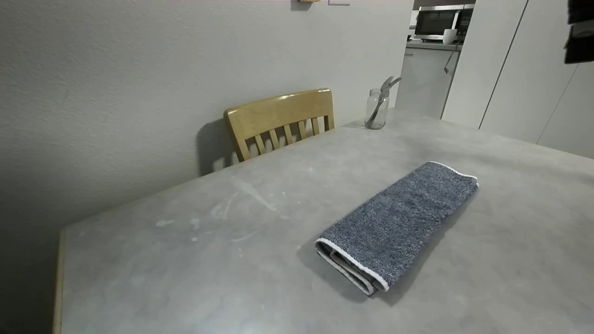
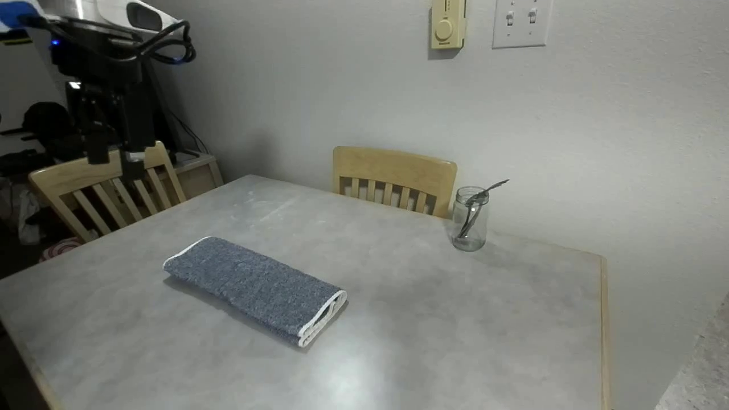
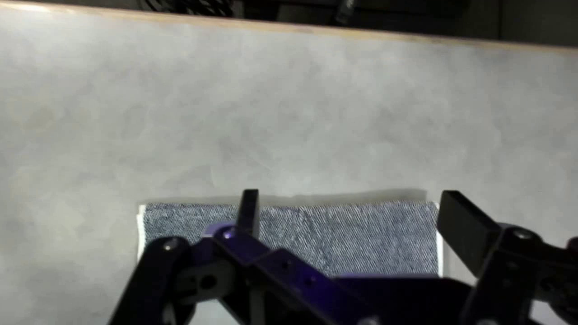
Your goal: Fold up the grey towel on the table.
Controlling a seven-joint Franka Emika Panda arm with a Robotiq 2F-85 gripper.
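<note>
Grey towel point(image 1: 399, 222), in an exterior view: right of the middle on the counter point(image 1: 185, 273), folded into a long narrow strip, dark blue-grey, white trim at both short ends. Runs from near left to far right; near end shows stacked layers with gaps between them. Pale scuffs point(image 1: 257, 197) mark the surface to its left.

Claw point(image 2: 115, 162) up in the air, on the left in an exterior view, well apart from the towel. Released: fingers point(image 3: 467, 230) spread wide. In the wrist view the towel shows behind and between them, counter running out to its wood-trimmed edge.

Glass jar point(image 2: 469, 228) upright near the far edge, right of the towel in an exterior view, utensils point(image 2: 495, 186) inside leaning right over the rim. Wooden chair point(image 2: 393, 165) beyond the far edge, left of the jar; another chair point(image 2: 65, 172) farther left, partly behind the claw. Wall point(image 2: 626, 142) behind carries a thermostat point(image 2: 447, 25) and, just to its right, a switch plate point(image 2: 521, 25). Deep background, far right in an exterior view: microwave point(image 1: 434, 23), white cup point(image 1: 449, 36) just in front of it.
</note>
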